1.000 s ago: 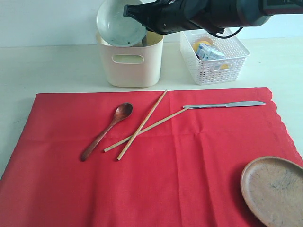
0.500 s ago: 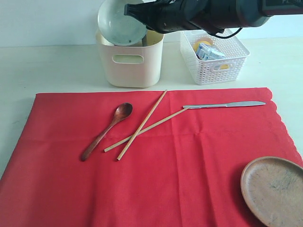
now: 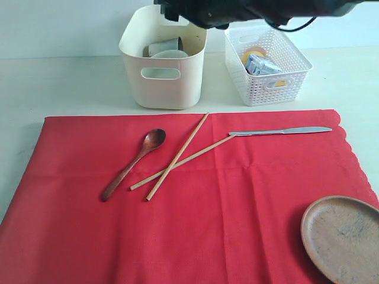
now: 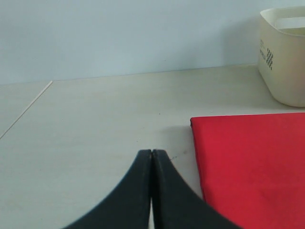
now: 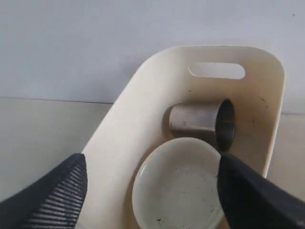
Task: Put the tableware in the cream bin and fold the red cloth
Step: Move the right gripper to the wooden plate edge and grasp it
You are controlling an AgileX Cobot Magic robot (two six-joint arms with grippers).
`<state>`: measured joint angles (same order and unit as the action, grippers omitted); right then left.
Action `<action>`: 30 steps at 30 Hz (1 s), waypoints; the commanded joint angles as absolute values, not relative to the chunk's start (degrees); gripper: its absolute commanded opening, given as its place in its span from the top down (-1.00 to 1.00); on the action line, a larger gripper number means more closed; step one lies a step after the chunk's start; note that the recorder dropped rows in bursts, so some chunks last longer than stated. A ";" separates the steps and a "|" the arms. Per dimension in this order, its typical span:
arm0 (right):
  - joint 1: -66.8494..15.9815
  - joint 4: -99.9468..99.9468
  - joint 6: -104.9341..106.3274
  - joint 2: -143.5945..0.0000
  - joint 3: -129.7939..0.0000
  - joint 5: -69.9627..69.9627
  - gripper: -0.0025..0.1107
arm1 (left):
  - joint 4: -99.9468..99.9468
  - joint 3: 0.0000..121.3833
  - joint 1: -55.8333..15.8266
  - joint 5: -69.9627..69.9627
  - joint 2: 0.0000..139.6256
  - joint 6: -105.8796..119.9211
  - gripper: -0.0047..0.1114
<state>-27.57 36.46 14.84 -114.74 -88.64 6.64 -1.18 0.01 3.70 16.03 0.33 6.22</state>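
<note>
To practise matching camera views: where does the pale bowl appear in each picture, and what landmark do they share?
Exterior view: the bowl lies inside the cream bin, beside the steel cup.
Left wrist view: bowl not clearly visible; only the bin's corner shows.
Right wrist view: inside the bin, next to the cup.
Shared landmark: the cream bin.

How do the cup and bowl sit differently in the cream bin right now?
The steel cup lies on its side; the bowl sits mouth up. The cup is grey metal and narrower; the bowl is pale and wider. Both are inside the cream bin.
</note>
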 commanded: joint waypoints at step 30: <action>-9.08 -4.80 -1.43 -76.43 -45.65 48.48 0.96 | -1.38 0.00 3.38 15.68 0.00 5.81 0.90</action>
